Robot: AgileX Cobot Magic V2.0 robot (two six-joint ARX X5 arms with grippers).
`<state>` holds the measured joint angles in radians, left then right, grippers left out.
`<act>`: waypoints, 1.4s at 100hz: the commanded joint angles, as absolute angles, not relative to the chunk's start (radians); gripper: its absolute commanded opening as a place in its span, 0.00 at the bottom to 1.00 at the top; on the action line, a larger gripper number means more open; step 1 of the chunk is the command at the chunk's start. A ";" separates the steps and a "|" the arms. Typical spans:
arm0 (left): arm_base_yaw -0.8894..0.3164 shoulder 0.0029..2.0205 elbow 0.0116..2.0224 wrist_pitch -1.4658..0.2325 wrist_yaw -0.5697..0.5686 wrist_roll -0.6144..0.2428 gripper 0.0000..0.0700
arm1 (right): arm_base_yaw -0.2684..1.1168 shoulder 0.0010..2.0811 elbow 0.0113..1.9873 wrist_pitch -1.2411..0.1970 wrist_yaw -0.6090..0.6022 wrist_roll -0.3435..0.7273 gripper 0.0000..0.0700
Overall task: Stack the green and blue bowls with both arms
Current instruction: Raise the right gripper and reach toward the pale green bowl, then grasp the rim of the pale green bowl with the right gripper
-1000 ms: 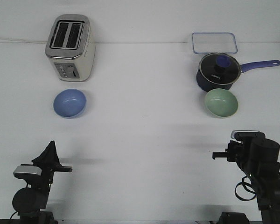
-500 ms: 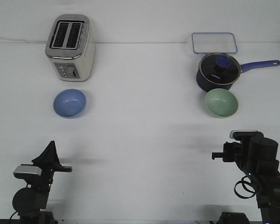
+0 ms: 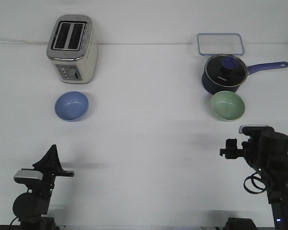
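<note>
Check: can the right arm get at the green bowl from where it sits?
Probably yes. The green bowl sits just ahead of the right gripper with bare table between; the saucepan crowds only its far side.

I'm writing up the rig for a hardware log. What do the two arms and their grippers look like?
Both arms are black and jointed. The left arm ends in a pointed black left gripper with a silver-grey camera block beside it. The right arm is bulkier in view, carries a similar silver-grey block on top, and has loose black cables looping beside it. No markings are legible.

The white bench point(image 3: 144, 143) is viewed from a high front camera, faced forward toward its far edge.
</note>
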<state>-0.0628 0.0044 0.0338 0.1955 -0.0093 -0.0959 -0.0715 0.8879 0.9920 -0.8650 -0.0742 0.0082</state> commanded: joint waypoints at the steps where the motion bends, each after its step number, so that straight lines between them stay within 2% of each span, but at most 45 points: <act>1: -0.062 0.003 0.014 0.210 -0.009 -0.095 0.01 | -0.081 0.952 1.040 -0.849 -0.070 0.014 0.63; 31: -0.062 0.003 0.014 0.210 -0.009 -0.095 0.01 | -0.171 1.294 1.236 -0.780 -0.074 -0.052 0.63; 68: -0.062 0.003 0.014 0.210 -0.009 -0.095 0.01 | -0.249 1.641 1.391 -0.620 -0.078 -0.096 0.63; 114: -0.062 0.003 0.014 0.211 -0.009 -0.095 0.01 | -0.257 1.817 1.398 -0.525 -0.131 -0.095 0.63; 140: -0.062 0.003 0.014 0.210 -0.009 -0.095 0.01 | -0.257 1.867 1.397 -0.533 -0.131 -0.094 0.63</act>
<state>-0.0628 0.0044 0.0338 0.1955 -0.0093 -0.0959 -0.2554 1.8374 1.3739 -0.5350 -0.1291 -0.0830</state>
